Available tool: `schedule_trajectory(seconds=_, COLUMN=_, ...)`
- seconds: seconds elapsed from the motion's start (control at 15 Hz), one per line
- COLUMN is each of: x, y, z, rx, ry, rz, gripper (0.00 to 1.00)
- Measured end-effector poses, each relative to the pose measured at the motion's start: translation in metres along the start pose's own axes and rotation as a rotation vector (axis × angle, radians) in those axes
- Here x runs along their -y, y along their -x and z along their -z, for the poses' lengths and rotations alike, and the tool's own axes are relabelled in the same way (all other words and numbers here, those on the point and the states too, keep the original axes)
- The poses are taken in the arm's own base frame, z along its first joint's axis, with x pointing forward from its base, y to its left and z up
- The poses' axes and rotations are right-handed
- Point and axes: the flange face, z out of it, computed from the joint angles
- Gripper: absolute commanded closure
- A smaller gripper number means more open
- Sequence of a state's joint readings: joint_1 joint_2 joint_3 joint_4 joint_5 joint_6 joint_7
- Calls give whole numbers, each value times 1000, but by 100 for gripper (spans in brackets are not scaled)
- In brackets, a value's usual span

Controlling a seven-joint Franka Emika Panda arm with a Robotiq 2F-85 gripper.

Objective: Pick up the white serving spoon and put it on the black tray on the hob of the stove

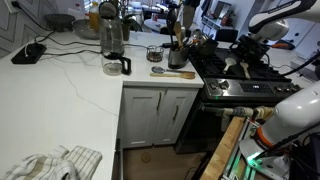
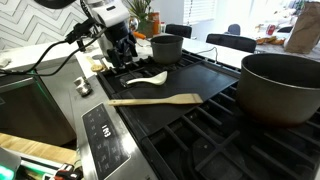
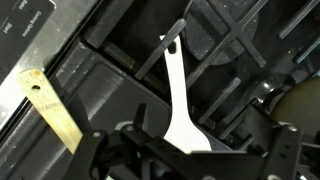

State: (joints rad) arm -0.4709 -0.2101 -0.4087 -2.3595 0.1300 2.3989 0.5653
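Observation:
The white serving spoon (image 2: 148, 78) lies across the edge of the black tray (image 2: 205, 85) on the hob of the stove (image 2: 110, 135), its handle over the grate. My gripper (image 2: 123, 52) hovers just above and behind the spoon's bowl. It is open and holds nothing. In the wrist view the spoon (image 3: 178, 95) runs up from between my open fingers (image 3: 200, 148), and its bowl is partly hidden by the gripper body. The tray (image 3: 105, 80) lies under its bowl. The stove also shows in an exterior view (image 1: 240, 85).
A wooden spatula (image 2: 155, 99) lies on the tray in front of the spoon and shows in the wrist view (image 3: 50, 110). A large dark pot (image 2: 282, 88) stands on the near grates. A smaller pot (image 2: 167, 47) stands behind the tray. A white counter (image 1: 70, 85) adjoins the stove.

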Motion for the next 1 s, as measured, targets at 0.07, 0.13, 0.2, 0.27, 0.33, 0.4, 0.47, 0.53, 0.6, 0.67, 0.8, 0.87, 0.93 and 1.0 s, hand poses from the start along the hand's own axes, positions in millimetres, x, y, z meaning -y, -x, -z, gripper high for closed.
schedule_trajectory(seconds=0.07, x=1, y=1, z=-2, rx=1, ry=3, rz=3, gripper=0)
schedule_trajectory(seconds=0.13, x=3, y=2, z=-5, rx=4, ry=8, rz=7, gripper=0)
schedule_trajectory(seconds=0.2, x=5, y=3, z=-9, rx=6, ry=14, rz=12, gripper=0)
schedule_trajectory(seconds=0.27, x=8, y=4, z=-15, rx=6, ry=19, rz=16, gripper=0)
schedule_trajectory(seconds=0.33, x=10, y=4, z=-22, rx=3, ry=25, rz=21, gripper=0)
schedule_trajectory(seconds=0.4, x=13, y=5, z=-29, rx=0, ry=32, rz=26, gripper=0)
schedule_trajectory(seconds=0.47, x=14, y=4, z=-35, rx=-3, ry=39, rz=30, gripper=12)
schedule_trajectory(seconds=0.53, x=16, y=3, z=-41, rx=-7, ry=45, rz=32, gripper=26)
schedule_trajectory(seconds=0.6, x=17, y=1, z=-46, rx=-11, ry=50, rz=31, gripper=35)
schedule_trajectory(seconds=0.67, x=19, y=-1, z=-50, rx=-13, ry=54, rz=29, gripper=42)
schedule_trajectory(seconds=0.8, x=21, y=-5, z=-56, rx=-14, ry=63, rz=25, gripper=49)
schedule_trajectory(seconds=0.87, x=22, y=-7, z=-59, rx=-14, ry=68, rz=24, gripper=48)
schedule_trajectory(seconds=0.93, x=22, y=-9, z=-62, rx=-14, ry=74, rz=24, gripper=46)
schedule_trajectory(seconds=1.0, x=23, y=-11, z=-64, rx=-13, ry=79, rz=23, gripper=46)
